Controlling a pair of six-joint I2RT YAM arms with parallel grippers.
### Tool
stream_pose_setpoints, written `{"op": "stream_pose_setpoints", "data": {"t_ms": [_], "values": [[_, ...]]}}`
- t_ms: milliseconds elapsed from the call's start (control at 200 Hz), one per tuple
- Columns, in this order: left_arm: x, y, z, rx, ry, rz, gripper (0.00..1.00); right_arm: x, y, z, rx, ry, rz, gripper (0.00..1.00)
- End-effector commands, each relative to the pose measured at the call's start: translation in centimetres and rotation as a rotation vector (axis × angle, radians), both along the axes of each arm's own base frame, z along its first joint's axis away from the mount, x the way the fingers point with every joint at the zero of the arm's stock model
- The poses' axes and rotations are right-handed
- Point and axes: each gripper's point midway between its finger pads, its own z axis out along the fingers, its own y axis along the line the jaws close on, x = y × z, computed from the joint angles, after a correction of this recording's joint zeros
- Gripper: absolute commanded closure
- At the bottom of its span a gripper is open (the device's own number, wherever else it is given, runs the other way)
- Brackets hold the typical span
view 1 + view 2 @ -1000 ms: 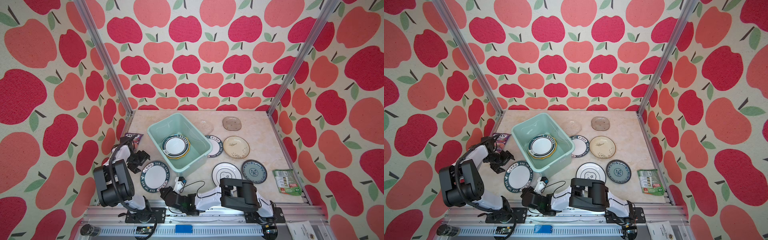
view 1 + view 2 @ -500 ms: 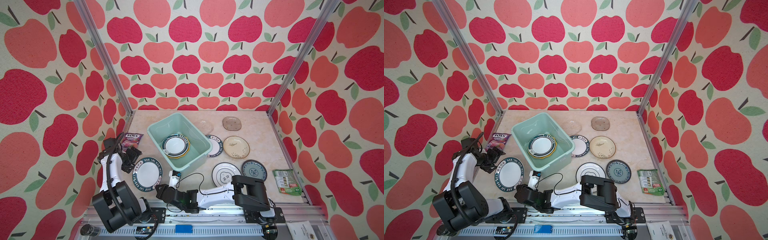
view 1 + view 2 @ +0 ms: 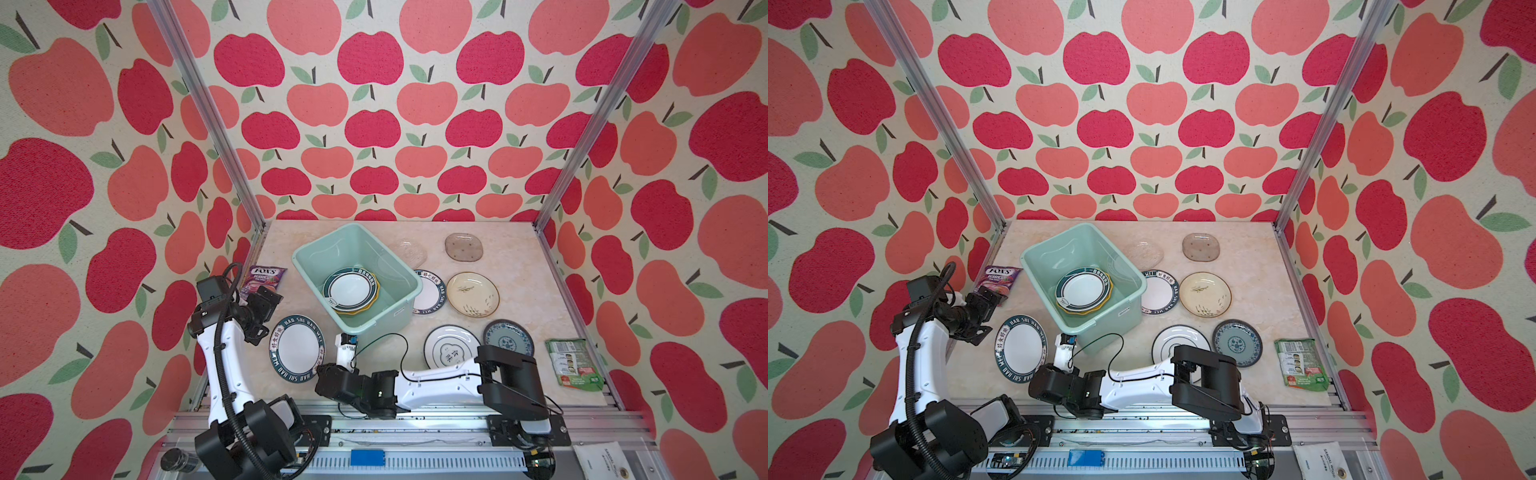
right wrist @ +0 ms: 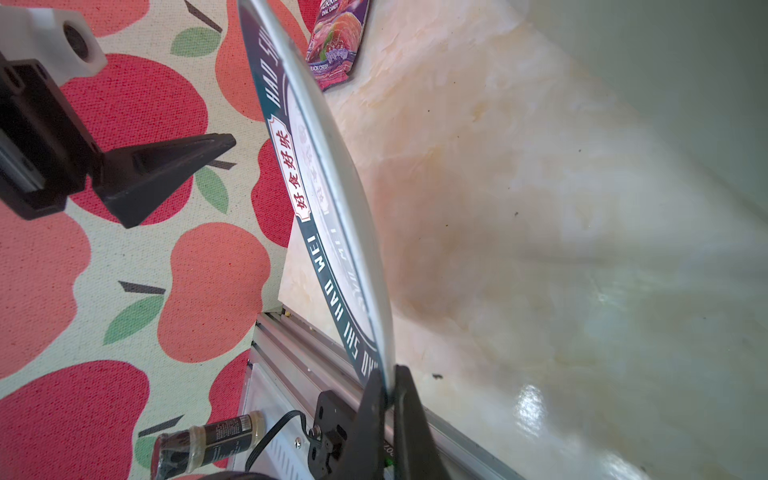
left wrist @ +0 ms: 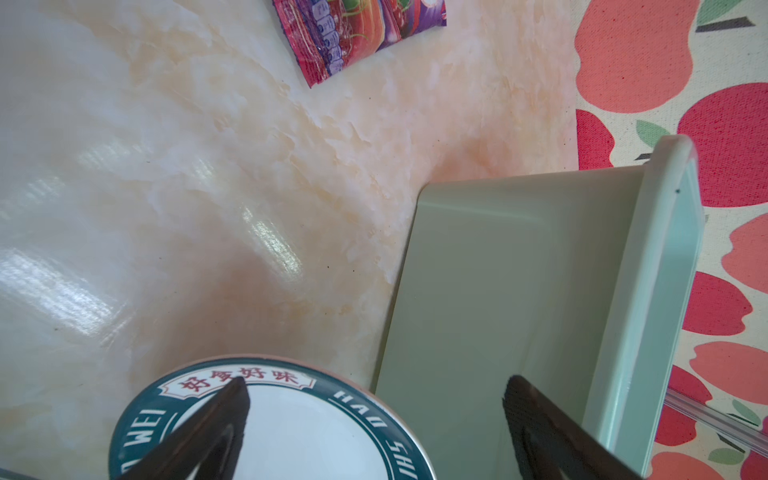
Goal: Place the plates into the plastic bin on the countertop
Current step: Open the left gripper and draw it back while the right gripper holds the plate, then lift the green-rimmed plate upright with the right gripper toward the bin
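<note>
Lettered plate (image 3: 297,347), rim clamped in right hand (image 4: 387,388)
Left hand (image 5: 376,388) stood wide open, empty, plate just beside it

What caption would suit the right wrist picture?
Right hand pinches the rim of the lettered plate, marble countertop behind.

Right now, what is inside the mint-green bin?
Inside the bin lies a dark-rimmed white plate, stacked on a yellow plate with only its edge showing. Anything beneath them is covered.
</note>
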Motion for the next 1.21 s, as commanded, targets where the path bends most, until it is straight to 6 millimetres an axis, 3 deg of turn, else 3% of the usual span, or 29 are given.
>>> {"op": "stream_pose_setpoints", "data": {"t_ms": [0,220,530,700,880,1201], "values": [[0.5,-0.6,1.1,-0.047,-0.066,0.012,0.01,1.3,-0.2,6.6,0.084,-0.069,-0.022,1.00],[1.7,-0.6,2.5,-0.069,-0.128,0.011,0.00,1.3,-1.1,5.0,0.082,0.000,-0.067,1.00],[1.7,-0.7,2.0,-0.080,-0.131,0.015,0.00,0.5,-2.0,0.6,0.092,0.169,-0.141,1.00],[1.4,-0.8,1.6,-0.080,-0.125,0.018,0.00,-0.2,-2.3,-0.6,0.089,0.233,-0.162,1.00],[1.3,-0.9,1.6,-0.081,-0.124,0.023,0.00,-1.6,-2.5,-0.2,0.101,0.281,-0.171,1.00],[1.3,-0.9,2.6,-0.075,-0.137,0.019,0.00,-3.6,-5.1,4.4,0.070,0.243,-0.179,1.00]]}}
